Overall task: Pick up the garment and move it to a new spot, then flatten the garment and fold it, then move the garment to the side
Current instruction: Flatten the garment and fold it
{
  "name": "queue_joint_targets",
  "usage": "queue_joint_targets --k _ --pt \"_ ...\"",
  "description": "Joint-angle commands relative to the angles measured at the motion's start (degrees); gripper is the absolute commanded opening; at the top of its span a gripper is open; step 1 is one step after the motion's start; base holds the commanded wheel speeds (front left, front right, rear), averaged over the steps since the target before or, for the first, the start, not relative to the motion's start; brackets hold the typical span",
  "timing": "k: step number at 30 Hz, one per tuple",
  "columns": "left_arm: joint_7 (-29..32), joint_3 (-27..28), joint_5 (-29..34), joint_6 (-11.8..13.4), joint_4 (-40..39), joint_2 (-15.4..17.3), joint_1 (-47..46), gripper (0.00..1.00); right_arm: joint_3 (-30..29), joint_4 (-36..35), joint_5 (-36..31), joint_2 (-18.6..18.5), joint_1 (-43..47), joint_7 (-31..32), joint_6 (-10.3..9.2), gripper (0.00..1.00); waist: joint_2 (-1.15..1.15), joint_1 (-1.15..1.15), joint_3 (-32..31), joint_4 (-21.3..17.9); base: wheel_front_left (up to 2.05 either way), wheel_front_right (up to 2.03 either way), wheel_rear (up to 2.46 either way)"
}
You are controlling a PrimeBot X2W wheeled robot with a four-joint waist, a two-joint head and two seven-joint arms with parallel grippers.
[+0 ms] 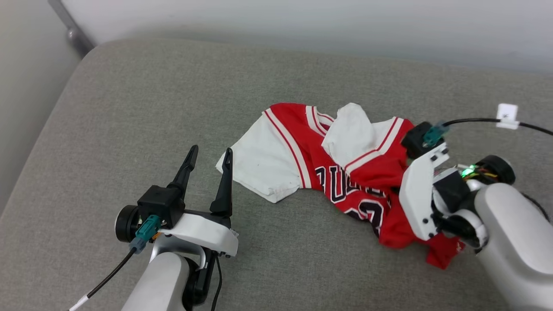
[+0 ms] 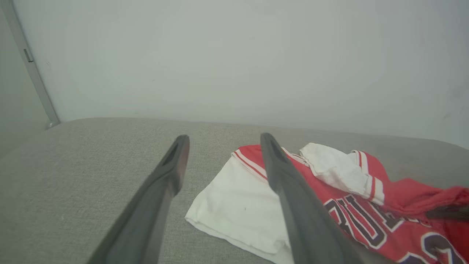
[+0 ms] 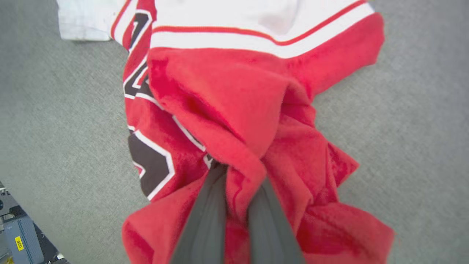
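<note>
The garment (image 1: 345, 168), a red jersey with white sleeves, striped trim and black lettering, lies crumpled on the grey cushion (image 1: 129, 108). In the right wrist view my right gripper (image 3: 238, 172) is shut on a pinched ridge of the garment's (image 3: 227, 95) red cloth, its fingertips buried in the fold. In the head view the right gripper's white wrist (image 1: 421, 198) sits over the garment's lower right part. My left gripper (image 1: 209, 155) stands open just left of the white sleeve (image 1: 259, 164), holding nothing. The left wrist view shows its fingers (image 2: 168, 172) apart, with the garment (image 2: 348, 205) beyond them.
A pale wall (image 1: 302, 26) rises behind the cushion's far edge, with a grey metal post (image 1: 71, 26) at the far left. A black cable with a white tag (image 1: 506, 114) runs over the cushion at the right. Grey equipment (image 3: 18, 238) shows below the cushion's edge.
</note>
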Motion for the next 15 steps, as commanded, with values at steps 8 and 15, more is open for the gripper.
queue_joint_targets --k 8,15 --pt "-0.21 1.62 1.45 -0.9 1.14 -0.22 2.15 1.0 -17.33 -5.03 -1.71 2.07 10.44 -6.65 -0.03 0.0 0.0 -0.01 -3.51 -4.28 0.0 0.0 0.0" --pt "-0.21 3.23 0.99 -0.38 2.0 0.34 5.29 1.0 -29.1 -12.06 -6.37 11.26 30.21 -7.99 -0.03 0.0 0.0 -0.01 -6.46 -8.75 0.0 0.0 0.0"
